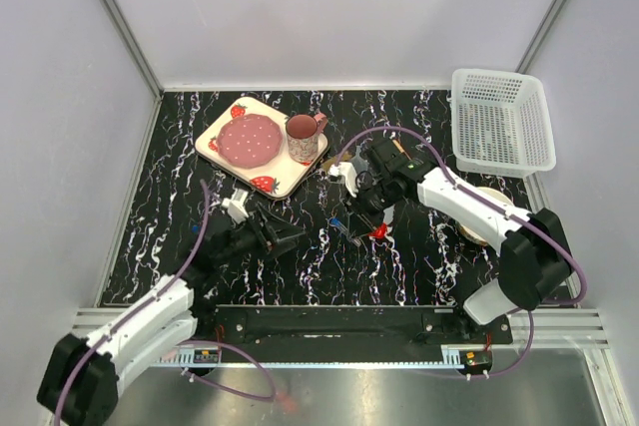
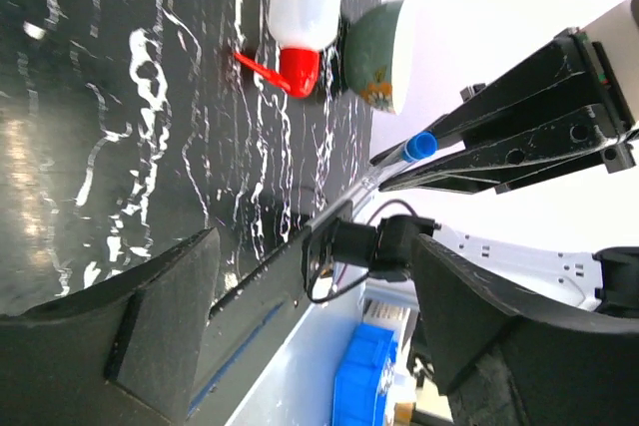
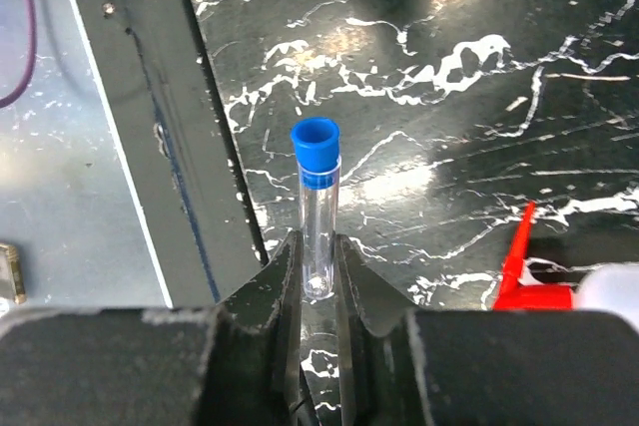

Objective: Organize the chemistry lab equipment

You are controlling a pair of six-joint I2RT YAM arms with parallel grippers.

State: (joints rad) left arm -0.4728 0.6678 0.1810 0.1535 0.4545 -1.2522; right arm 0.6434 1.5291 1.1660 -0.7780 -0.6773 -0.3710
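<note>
Gripped a tube (image 3: 318, 202) low on its clear body in the right gripper (image 3: 318, 281), jaws narrow around it, blue cap pointing out past the fingertips. Judged it, from the left wrist view, to be held off the table (image 1: 180, 147) rather than resting on it. Saw a bottle (image 3: 534, 291) just beside that gripper, lying on its side, red nozzle toward the tube. Noted a bowl (image 1: 477, 209) further right, partly under the right arm, and a basket (image 1: 502, 122) at the back right corner. Found the left gripper (image 1: 290, 238) spread wide with nothing between its fingers, raised over the middle of the table, close to the tube. Passed over the tray (image 1: 262, 185) at the back left as no part of the job. Could not make out a rack, a funnel or droppers for certain. Judged the work barely begun: one tube in hand and not yet placed, the bottle loose on the table, everything else to be sorted.
</note>
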